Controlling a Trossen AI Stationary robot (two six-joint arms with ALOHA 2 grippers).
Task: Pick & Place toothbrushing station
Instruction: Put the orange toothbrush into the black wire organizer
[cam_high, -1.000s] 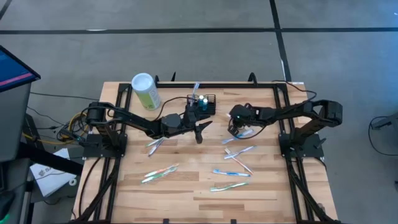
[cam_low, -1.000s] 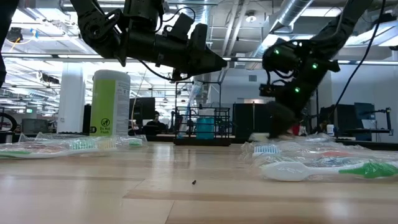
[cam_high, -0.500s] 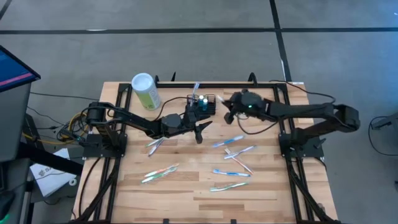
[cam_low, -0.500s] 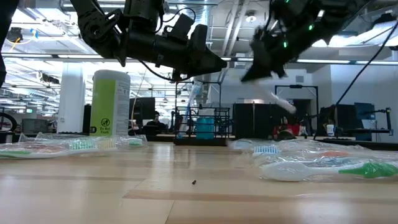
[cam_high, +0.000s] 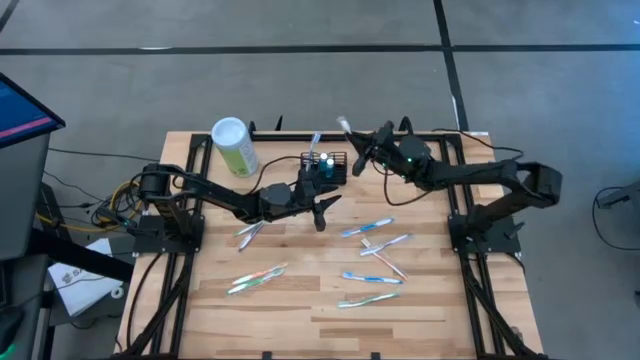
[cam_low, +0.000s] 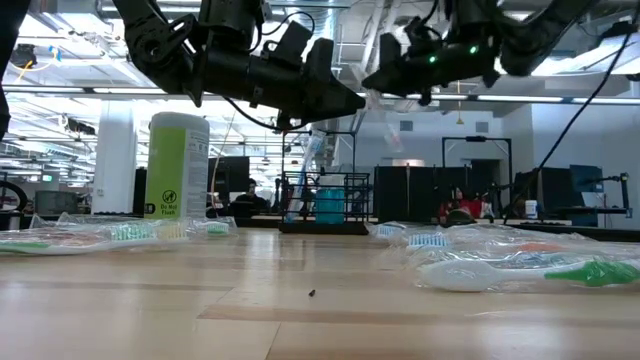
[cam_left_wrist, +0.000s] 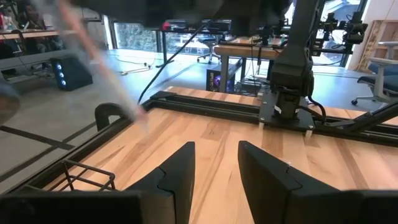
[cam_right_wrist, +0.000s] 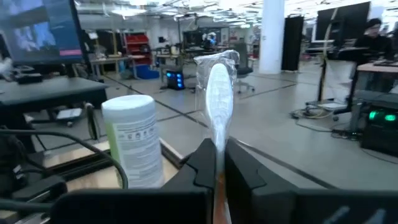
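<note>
R claw (cam_high: 360, 157) clamps wrapped toothbrush (cam_right_wrist: 219, 87) by basket (cam_high: 325, 166); L claw (cam_high: 320, 205) parted, green canister (cam_high: 234, 146) nearby.

We see the small black wire-mesh rectangular basket (cam_high: 325, 166) sitting upright on the wooden tabletop, near the back edge, approx. mid-width. Open top, thin wire walls, see-through. In the low view the basket (cam_low: 325, 205) stands flat on its base at the far end of the table, w/ a teal-blue item inside and a pale wrapped brush handle sticking up out of it at a tilt. From above, we make out a white tip poking out toward the back-left corner, plus blue-green contents inside. In the left wrist view only a corner of the wire rim (cam_left_wrist: 87, 176) shows. Nothing is gripping it.
</note>
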